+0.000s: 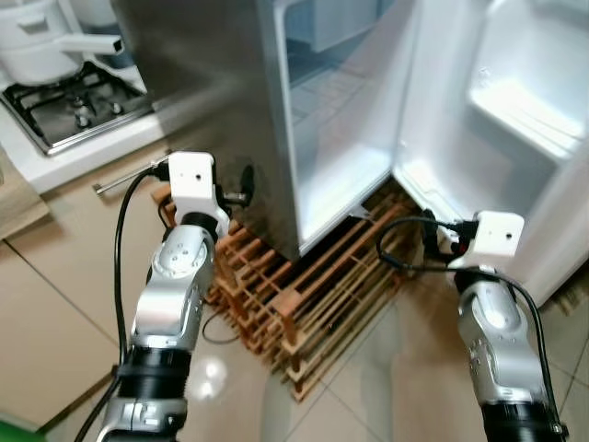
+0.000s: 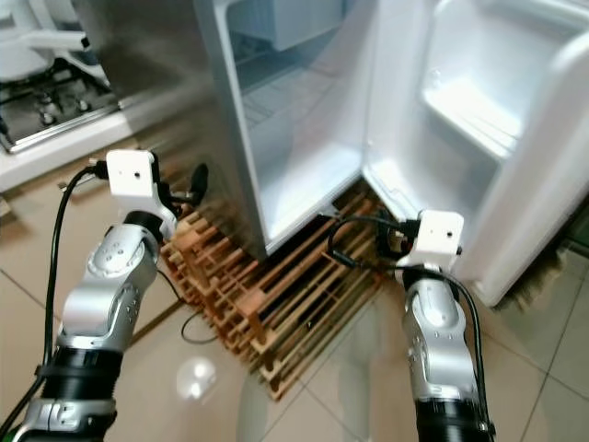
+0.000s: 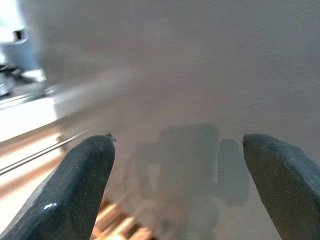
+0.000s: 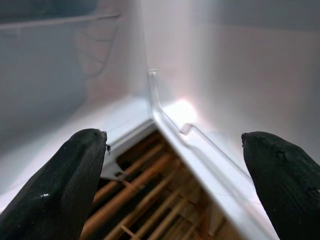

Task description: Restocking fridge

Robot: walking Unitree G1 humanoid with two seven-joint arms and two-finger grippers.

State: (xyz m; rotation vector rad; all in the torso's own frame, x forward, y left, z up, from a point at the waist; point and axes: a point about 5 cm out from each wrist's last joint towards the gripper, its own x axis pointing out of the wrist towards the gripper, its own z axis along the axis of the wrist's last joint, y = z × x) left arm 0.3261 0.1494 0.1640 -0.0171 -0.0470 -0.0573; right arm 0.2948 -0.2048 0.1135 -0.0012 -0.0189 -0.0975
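Observation:
The fridge (image 1: 340,138) stands open, its white inside bare, with a brushed steel side wall (image 1: 202,64). Its door (image 1: 515,120) is swung out to the right and has white door shelves (image 2: 469,110). My left gripper (image 3: 177,175) is open and empty, close to the steel side wall, which shows its shadow. In the eye views its fingers (image 1: 245,182) sit by the fridge's lower left corner. My right gripper (image 4: 175,180) is open and empty, low at the corner where the door meets the fridge's bottom sill (image 4: 160,120).
A wooden slatted pallet (image 1: 313,304) lies under the fridge and juts out toward me between my arms. A gas hob (image 1: 74,106) with a white pot (image 1: 37,41) sits on the counter at far left. Shiny floor tiles (image 1: 55,304) lie around.

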